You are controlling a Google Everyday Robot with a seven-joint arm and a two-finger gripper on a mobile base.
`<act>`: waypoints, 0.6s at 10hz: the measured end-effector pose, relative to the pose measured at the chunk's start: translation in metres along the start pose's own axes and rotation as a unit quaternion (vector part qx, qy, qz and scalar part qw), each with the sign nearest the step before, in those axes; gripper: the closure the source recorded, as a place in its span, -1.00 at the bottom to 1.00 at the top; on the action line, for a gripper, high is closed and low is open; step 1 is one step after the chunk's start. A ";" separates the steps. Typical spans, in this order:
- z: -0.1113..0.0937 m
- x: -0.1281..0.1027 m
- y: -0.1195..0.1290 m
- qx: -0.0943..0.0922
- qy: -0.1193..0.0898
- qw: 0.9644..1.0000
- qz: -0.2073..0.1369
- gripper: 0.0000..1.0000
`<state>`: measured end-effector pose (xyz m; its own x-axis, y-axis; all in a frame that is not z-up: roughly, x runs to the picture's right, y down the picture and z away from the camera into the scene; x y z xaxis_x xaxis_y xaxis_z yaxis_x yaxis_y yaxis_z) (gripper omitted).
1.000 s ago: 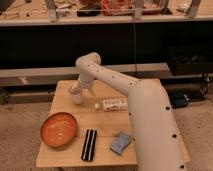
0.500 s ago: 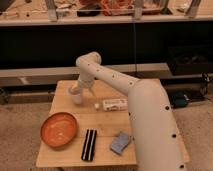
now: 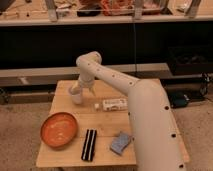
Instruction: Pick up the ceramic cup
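table (image 3: 65, 155) | orange bowl (image 3: 59, 130) | black bar (image 3: 89, 144) | blue sponge (image 3: 120, 142) | white bottle (image 3: 115, 104) | ceramic cup (image 3: 76, 97) under gripper (image 3: 80, 90)

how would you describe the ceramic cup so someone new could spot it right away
On the wooden table, look to the far left corner, where the gripper at the end of the white arm hangs right over it. The ceramic cup stands there: small, off-white, handleless. It is much smaller than the orange bowl nearer the front, and upright, unlike the white bottle lying to its right.
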<state>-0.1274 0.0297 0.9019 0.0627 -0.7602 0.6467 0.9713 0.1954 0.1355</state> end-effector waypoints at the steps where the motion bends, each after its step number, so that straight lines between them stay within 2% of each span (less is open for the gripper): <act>1: 0.000 0.000 0.000 0.000 -0.001 1.000 -0.001 -0.60; 6: -0.002 0.000 -0.002 -0.002 -0.007 1.000 -0.011 -0.60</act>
